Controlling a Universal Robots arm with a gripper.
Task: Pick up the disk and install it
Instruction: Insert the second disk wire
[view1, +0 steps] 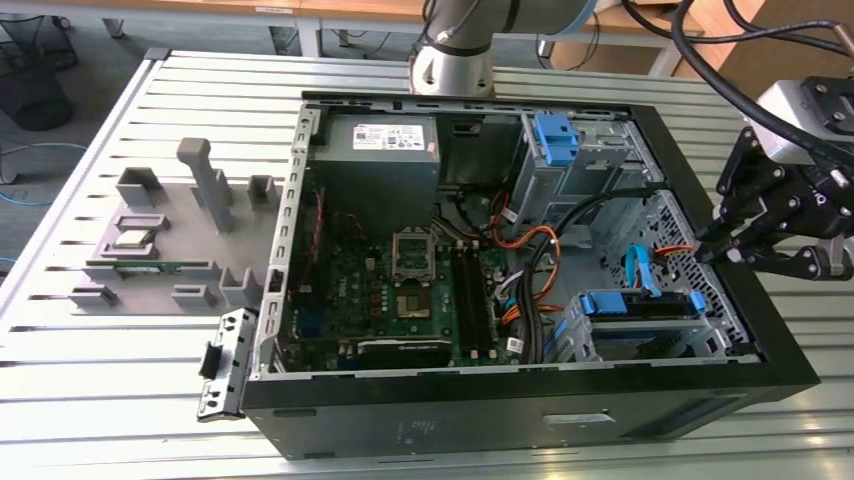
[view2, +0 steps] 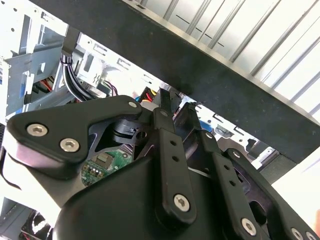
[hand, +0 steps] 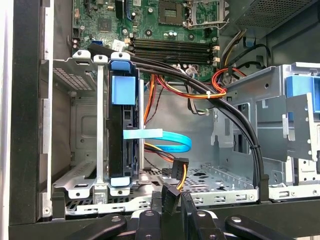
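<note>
Disk (hand: 125, 120) stands edge-on in its cage at the case's (view1: 534, 390) four o'clock, seemingly installed, while the gripper (view1: 727, 250) hangs over the three o'clock rim, jaws part open, empty.

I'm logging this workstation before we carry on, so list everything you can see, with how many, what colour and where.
Table: one, silver, slotted, under everything.
Computer case: one, black, side open, middle of the table.
Circuit board: one, green, on the case floor.
Power supply box: one, grey with a white label, in a far corner of the case.
Blue brackets: two, one in the far drive cage, one in the near cage.
Flat cable: one, light blue, looping between the cages.
Wire bundles: several, black, orange and red, across the case.
Holder blocks: one cluster, grey, on the exterior view's left.
Gripper: one, black, above the case wall on the exterior view's right.
</note>
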